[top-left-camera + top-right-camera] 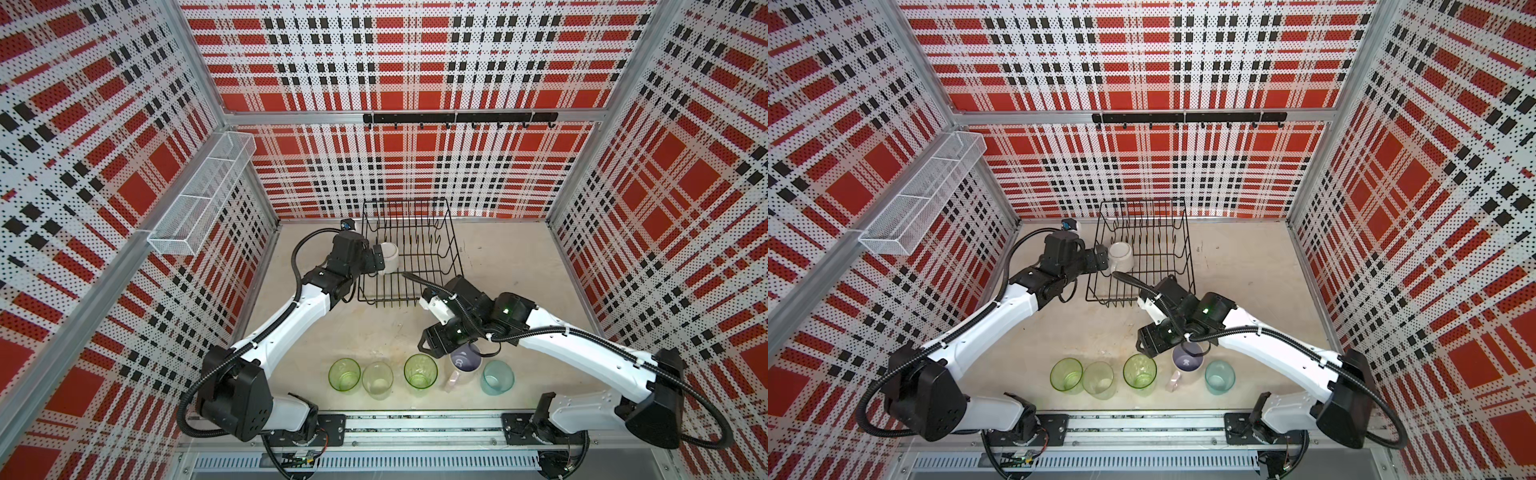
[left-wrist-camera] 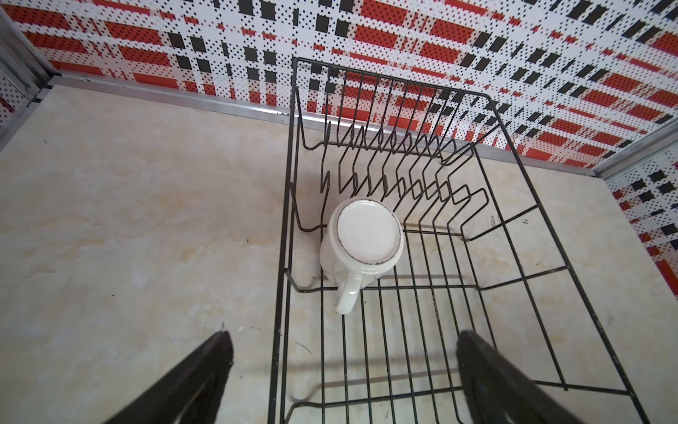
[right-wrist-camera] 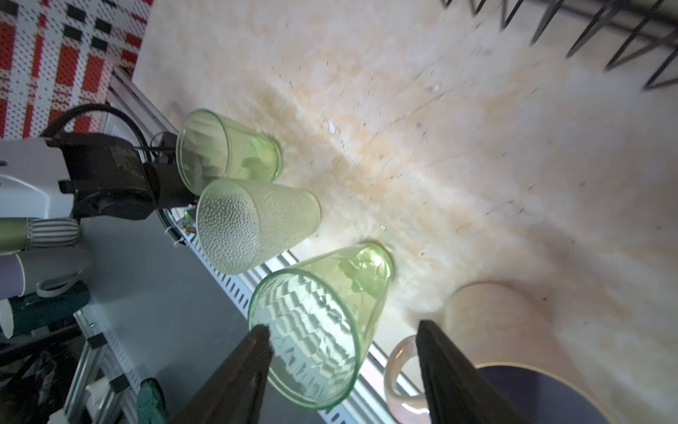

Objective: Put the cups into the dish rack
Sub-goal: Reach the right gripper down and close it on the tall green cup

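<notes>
Green tumbler [image 3: 319, 319] beside pink mug [image 3: 495, 315] is framed upright just ahead of right gripper's [image 3: 342, 326] half-open empty jaws; left gripper's [image 2: 344, 336] are spread wide.

Both top views look steeply down from high in front of the rack [image 1: 407, 212], covering the whole surface [image 1: 498, 270]. The left wrist camera looks down closely into the rack's left side. The right wrist camera sits low beside the cups [image 3: 319, 323] before the rack, catching its edge.

One mug [image 1: 390, 257] in the dish rack [image 1: 424, 270], five cups [image 1: 420, 371] in front
</notes>
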`<action>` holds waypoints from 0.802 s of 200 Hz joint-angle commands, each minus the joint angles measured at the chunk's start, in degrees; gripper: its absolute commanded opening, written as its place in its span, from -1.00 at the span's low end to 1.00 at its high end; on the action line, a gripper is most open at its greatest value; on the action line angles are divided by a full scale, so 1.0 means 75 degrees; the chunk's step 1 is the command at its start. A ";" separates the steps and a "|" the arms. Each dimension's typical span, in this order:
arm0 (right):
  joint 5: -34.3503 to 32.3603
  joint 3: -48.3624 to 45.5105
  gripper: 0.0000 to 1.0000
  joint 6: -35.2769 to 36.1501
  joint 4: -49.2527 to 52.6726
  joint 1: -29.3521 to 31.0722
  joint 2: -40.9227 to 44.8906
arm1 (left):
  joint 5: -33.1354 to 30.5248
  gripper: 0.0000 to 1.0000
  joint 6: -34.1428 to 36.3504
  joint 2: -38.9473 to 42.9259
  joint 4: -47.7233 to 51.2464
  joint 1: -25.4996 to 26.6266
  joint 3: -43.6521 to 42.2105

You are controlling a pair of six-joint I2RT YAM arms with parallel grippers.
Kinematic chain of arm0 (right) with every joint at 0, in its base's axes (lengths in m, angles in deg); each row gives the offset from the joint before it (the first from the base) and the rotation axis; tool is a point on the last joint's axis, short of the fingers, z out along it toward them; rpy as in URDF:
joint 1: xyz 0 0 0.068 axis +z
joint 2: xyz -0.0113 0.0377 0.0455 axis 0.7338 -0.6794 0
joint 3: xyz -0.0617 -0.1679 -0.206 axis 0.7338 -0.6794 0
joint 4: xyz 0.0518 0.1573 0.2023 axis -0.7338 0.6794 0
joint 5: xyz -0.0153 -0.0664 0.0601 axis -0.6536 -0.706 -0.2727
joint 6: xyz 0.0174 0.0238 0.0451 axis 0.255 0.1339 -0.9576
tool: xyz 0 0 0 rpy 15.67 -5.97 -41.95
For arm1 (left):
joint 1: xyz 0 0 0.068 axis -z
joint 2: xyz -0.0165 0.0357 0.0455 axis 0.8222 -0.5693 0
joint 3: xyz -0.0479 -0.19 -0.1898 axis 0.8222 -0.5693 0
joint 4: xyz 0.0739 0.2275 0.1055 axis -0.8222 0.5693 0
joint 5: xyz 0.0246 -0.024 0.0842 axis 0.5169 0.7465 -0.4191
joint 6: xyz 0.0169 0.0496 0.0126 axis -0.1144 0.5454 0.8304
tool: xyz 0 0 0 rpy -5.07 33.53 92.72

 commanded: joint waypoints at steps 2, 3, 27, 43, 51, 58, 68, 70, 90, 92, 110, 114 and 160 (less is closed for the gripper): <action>0.0073 -0.0087 0.30 -0.0087 0.0520 0.0043 -0.0215 | 0.0355 0.96 -0.0143 0.0339 -0.0273 -0.0192 -0.0205; 0.0100 -0.0088 0.30 -0.0088 0.0513 0.0051 -0.0219 | 0.0360 0.96 -0.0143 0.0347 -0.0273 -0.0200 -0.0211; 0.0445 -0.0169 0.16 -0.0170 0.0280 0.0175 -0.0439 | 0.0442 0.96 -0.0172 0.0462 -0.0297 -0.0287 -0.0294; 0.0329 -0.0165 -0.08 -0.0192 0.0319 0.0288 -0.0659 | 0.0468 0.96 -0.0174 0.0529 -0.0297 -0.0307 -0.0354; 0.0181 -0.0151 -0.12 -0.0195 0.0374 0.0324 -0.0744 | 0.0460 0.96 -0.0178 0.0565 -0.0297 -0.0323 -0.0391; 0.0032 -0.0148 -0.13 -0.0205 0.0383 0.0321 -0.0774 | 0.0482 0.96 -0.0178 0.0595 -0.0309 -0.0336 -0.0416; -0.0205 -0.0124 -0.15 -0.0230 0.0384 0.0325 -0.0804 | 0.0523 0.96 -0.0189 0.0624 -0.0309 -0.0369 -0.0454; -0.0221 -0.0124 -0.16 -0.0230 0.0370 0.0321 -0.0807 | 0.0525 0.96 -0.0190 0.0634 -0.0309 -0.0377 -0.0461; -0.0351 -0.0123 -0.20 -0.0230 0.0276 0.0327 -0.0814 | 0.0662 0.96 -0.0190 0.0662 -0.0332 -0.0430 -0.0481; -0.0377 -0.0124 -0.21 -0.0230 0.0276 0.0333 -0.0816 | 0.0668 0.96 -0.0196 0.0664 -0.0326 -0.0439 -0.0474; -0.0569 -0.0124 -0.30 -0.0230 0.0342 0.0330 -0.0935 | 0.0719 0.96 -0.0209 0.0694 -0.0332 -0.0465 -0.0434; -0.0602 -0.0124 -0.32 -0.0230 0.0362 0.0341 -0.0970 | 0.0731 0.96 -0.0210 0.0705 -0.0332 -0.0466 -0.0432; -0.0825 -0.0090 -0.58 -0.0195 0.0425 0.0389 -0.1151 | 0.0979 0.96 -0.0281 0.0798 -0.0344 -0.0477 -0.0428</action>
